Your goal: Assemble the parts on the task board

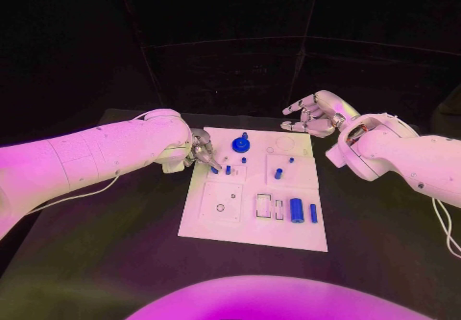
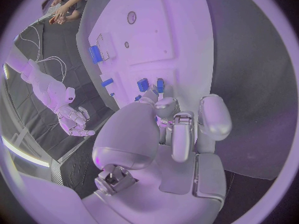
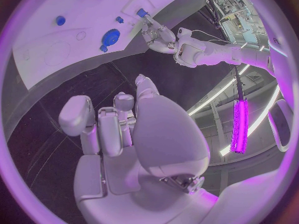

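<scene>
the task board lies in the middle of the black table. the left hand is at the board's left edge, fingertips pinched on a small blue peg there. the right hand hovers off the board's far right corner, fingers loosely curled, holding nothing. a blue knob stands near the far edge; a blue cylinder lies near the right edge. no writing is readable.

The flat white plastic-looking task board has a smooth, faintly glossy face, and the small blue cylindrical parts on it look like smooth plastic. It lies on a matt black table. The left hand and right hand show silvery metallic fingers with a sheen.
</scene>
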`<state>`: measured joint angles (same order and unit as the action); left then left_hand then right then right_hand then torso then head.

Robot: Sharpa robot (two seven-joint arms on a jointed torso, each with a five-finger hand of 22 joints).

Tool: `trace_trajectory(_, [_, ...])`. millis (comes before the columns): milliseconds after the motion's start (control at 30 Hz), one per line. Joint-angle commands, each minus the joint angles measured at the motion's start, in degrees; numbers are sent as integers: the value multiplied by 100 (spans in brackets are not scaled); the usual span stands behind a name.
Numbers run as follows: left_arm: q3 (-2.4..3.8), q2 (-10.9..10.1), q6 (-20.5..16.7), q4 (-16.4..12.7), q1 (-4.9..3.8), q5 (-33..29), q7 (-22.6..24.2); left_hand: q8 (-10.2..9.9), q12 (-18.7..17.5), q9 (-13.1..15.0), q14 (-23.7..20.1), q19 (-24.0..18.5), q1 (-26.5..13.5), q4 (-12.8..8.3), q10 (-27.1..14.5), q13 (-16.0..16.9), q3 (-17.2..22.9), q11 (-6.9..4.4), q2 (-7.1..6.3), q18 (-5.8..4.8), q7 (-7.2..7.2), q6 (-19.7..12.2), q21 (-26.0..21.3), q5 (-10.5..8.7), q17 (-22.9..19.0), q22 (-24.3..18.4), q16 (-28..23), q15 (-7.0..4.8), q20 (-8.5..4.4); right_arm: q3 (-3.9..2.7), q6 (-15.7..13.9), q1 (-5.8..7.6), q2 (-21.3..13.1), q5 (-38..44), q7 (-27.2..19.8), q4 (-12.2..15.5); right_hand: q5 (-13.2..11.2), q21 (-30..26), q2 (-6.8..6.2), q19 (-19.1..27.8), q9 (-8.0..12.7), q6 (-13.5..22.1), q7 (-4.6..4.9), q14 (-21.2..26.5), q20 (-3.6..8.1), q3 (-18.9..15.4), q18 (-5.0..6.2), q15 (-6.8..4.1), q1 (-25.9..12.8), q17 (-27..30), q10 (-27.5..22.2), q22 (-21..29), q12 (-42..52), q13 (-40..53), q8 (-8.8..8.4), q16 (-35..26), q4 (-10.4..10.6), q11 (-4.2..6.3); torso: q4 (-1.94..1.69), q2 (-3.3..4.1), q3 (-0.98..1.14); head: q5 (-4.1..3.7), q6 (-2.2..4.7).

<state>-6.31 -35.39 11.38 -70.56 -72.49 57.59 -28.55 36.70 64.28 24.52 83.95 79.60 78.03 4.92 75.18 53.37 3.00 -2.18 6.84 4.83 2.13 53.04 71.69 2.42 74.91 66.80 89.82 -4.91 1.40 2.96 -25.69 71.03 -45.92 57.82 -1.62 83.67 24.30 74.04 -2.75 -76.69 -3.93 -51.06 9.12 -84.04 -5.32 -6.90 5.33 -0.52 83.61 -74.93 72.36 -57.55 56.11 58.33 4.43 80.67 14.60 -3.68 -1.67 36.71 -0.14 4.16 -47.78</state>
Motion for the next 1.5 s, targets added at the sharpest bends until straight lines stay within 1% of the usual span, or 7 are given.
trace_trajectory(33, [-9, 47, 70, 36, 1, 32, -48, 167, 14, 187, 605, 24, -302, -156, 57, -1, 156, 6, -132, 35, -30, 83, 37, 23, 1509, 4, 18, -25, -31, -3, 16, 12, 1, -10, -35, 5, 2, -28, 62, 13, 2, -35, -18, -268, 27, -12, 72, -41, -33, -22, -31, 6, 3, -9, 37, -11, 12, 7, -8, -3, 0, -1, -8])
trace_trajectory(233, [-10, 121, 139, 117, -6, 31, -56, 196, 27, 206, 605, 35, -541, -44, 78, 10, 18, 1, -236, 32, -40, 122, 47, 24, 1509, 21, 18, -28, -32, -3, 19, 12, 4, -10, -32, 2, -2, -29, 64, 13, 2, -35, -18, -267, 27, -13, 72, -40, -38, -17, -33, 7, -1, -14, 37, -14, 16, 6, 0, 0, 0, -6, -9])
trace_trajectory(767, [-9, 240, 201, 316, -22, 98, -67, 295, 113, 266, 605, 100, -858, 84, 166, 114, -147, -46, -337, 9, -94, 234, 144, 26, 1509, 154, 18, -64, -54, -3, 29, 12, 41, -24, -39, -18, -2, -29, 64, 13, 2, -35, -18, -267, 27, -14, 72, -40, -38, -17, -34, 7, -2, -14, 37, -14, 17, 6, -12, -7, 5, -43, -18])
trace_trajectory(933, [-9, 236, 183, 334, -23, 120, -63, 318, 109, 285, 605, 101, -1036, 171, 172, 107, -266, -43, -406, 9, -90, 245, 140, 26, 1509, 155, 18, -66, -60, -3, 30, 12, 48, -26, -40, -23, -5, -29, 67, 12, 2, -35, -17, -267, 26, -16, 72, -40, -44, -19, -31, 6, 3, -12, 38, -14, 22, 6, -20, -11, -2, -54, -21])
trace_trajectory(1100, [-9, 219, 189, 323, -23, 128, -56, 346, 103, 308, 605, 103, -1262, 269, 171, 98, -469, -35, -572, 5, -79, 250, 142, 26, 1509, 165, 18, -59, -58, -3, 31, 12, 50, -27, -41, -27, -5, -31, 68, 12, 2, -34, -17, -267, 26, -16, 72, -40, -45, -17, -32, 9, 3, -13, 38, -15, 22, 6, -12, -14, -4, -51, -16])
trace_trajectory(1300, [-8, 178, 146, 276, -22, 129, -47, 362, 110, 322, 605, 107, -1362, 321, 178, 107, -575, -36, -633, 4, -83, 253, 146, 25, 1509, 174, 18, -59, -58, -3, 32, 11, 48, -27, -43, -28, -5, -31, 68, 12, 2, -34, -17, -267, 26, -16, 72, -40, -45, -17, -32, 9, 3, -13, 38, -15, 22, 6, -15, -12, -9, -59, -13])
trace_trajectory(1500, [-7, 105, -92, 210, -21, 27, 14, 379, 101, 337, 605, 102, -1444, 375, 175, 93, -686, -40, -664, 8, -89, 249, 133, 25, 1509, 163, 18, -63, -59, -3, 34, 11, 49, -27, -45, -30, -5, -31, 68, 12, 2, -34, -17, -267, 26, -16, 72, -40, -45, -17, -32, 9, 3, -13, 38, -15, 22, 6, -16, -9, -5, -54, -4])
